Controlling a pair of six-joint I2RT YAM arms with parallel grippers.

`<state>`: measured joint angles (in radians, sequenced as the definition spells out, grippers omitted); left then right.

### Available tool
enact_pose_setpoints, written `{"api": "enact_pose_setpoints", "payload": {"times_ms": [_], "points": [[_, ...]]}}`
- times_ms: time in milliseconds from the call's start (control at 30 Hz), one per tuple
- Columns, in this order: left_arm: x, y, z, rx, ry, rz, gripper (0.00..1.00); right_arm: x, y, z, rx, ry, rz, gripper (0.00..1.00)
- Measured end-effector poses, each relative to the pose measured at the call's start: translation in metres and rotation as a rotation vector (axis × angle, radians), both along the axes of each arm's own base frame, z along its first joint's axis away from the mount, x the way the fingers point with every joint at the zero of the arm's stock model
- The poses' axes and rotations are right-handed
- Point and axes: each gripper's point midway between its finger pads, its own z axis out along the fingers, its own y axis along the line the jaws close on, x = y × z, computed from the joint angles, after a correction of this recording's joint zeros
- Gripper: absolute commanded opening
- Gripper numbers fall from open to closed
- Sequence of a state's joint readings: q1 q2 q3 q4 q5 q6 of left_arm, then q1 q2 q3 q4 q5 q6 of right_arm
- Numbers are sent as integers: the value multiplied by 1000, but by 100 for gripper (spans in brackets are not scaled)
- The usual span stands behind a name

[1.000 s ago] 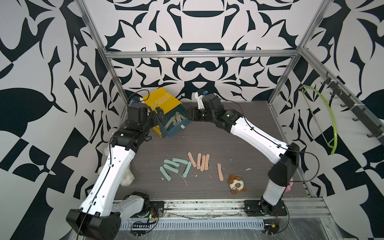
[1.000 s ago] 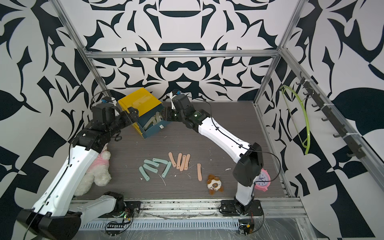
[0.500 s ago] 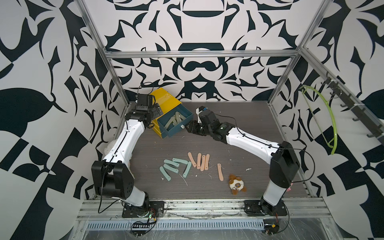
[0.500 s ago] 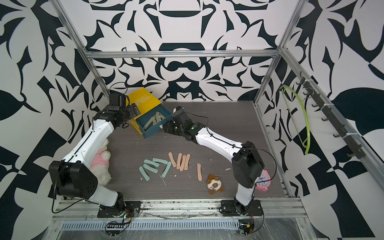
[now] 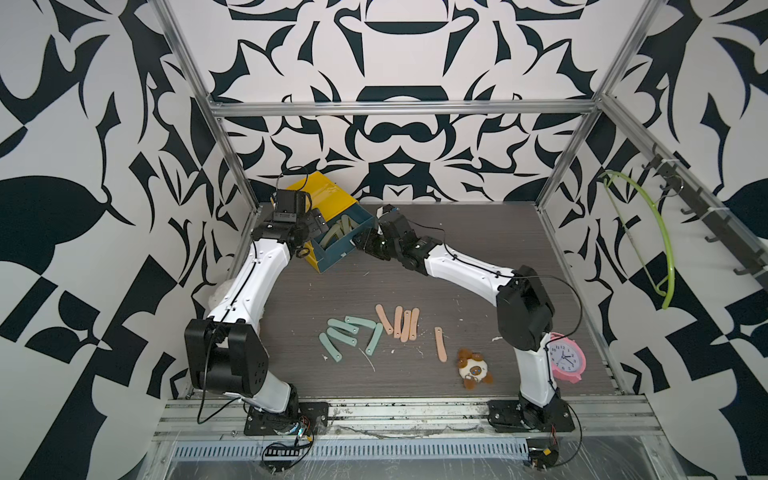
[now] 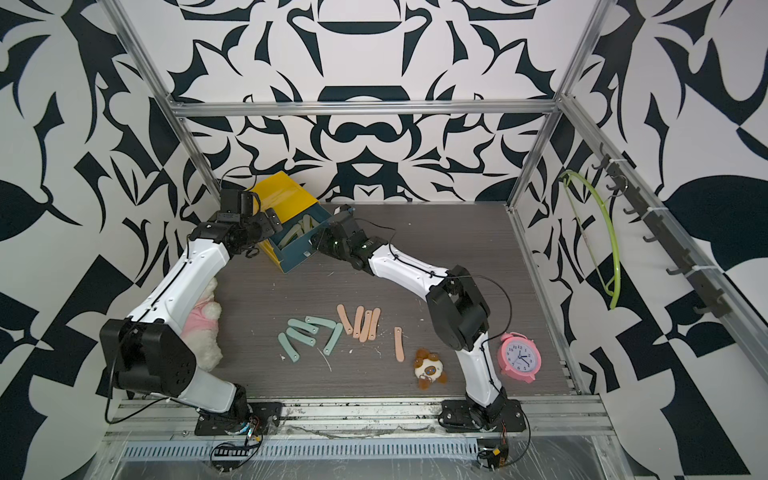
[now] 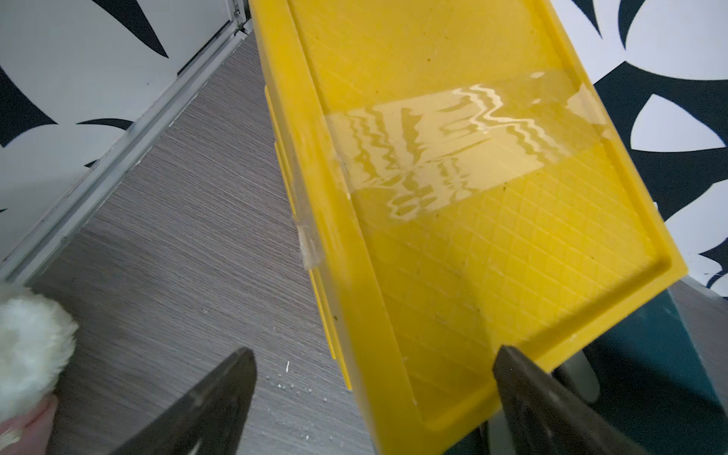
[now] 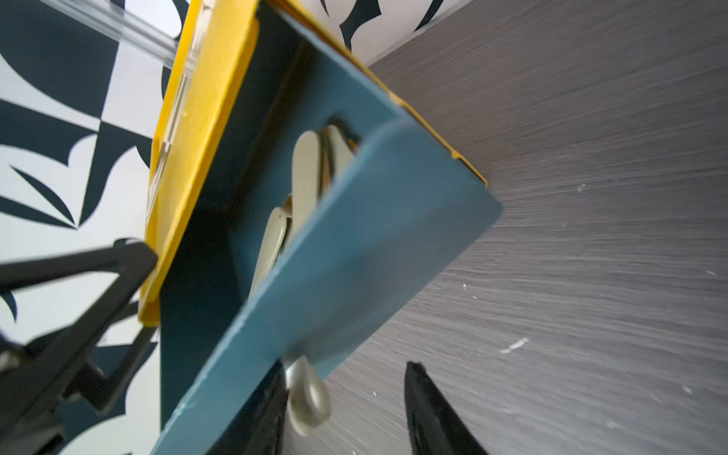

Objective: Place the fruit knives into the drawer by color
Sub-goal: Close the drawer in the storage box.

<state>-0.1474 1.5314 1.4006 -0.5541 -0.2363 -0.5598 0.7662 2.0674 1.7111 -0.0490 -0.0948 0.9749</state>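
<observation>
Several olive-sage fruit knives [image 5: 332,237] were seen lying in the blue drawer [image 5: 340,255], which stood pulled out of the yellow cabinet [image 5: 322,197] at about eleven o'clock on the table [image 5: 478,232]. Mint-teal fruit knives [image 5: 357,322] and peach-pink fruit knives [image 5: 406,325] were scattered toward six o'clock, with a brown plush toy [image 5: 473,369] and a pink alarm clock [image 5: 566,360] at five o'clock. The left gripper [image 7: 376,354] was held spread wide and empty over the cabinet's corner. The right gripper [image 8: 344,368] was held partly spread at the drawer front, with the ring pull [image 8: 309,398] unclamped beside one finger.
</observation>
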Motion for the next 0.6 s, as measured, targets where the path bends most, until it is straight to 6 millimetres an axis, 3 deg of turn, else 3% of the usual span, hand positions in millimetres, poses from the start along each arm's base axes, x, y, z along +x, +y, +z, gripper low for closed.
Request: {"api": "enact_pose_setpoints", "payload": {"times_ms": [600], "points": [[0, -5, -3, -72, -32, -5, 99, 50, 40, 1, 157, -10, -43, 53]]}}
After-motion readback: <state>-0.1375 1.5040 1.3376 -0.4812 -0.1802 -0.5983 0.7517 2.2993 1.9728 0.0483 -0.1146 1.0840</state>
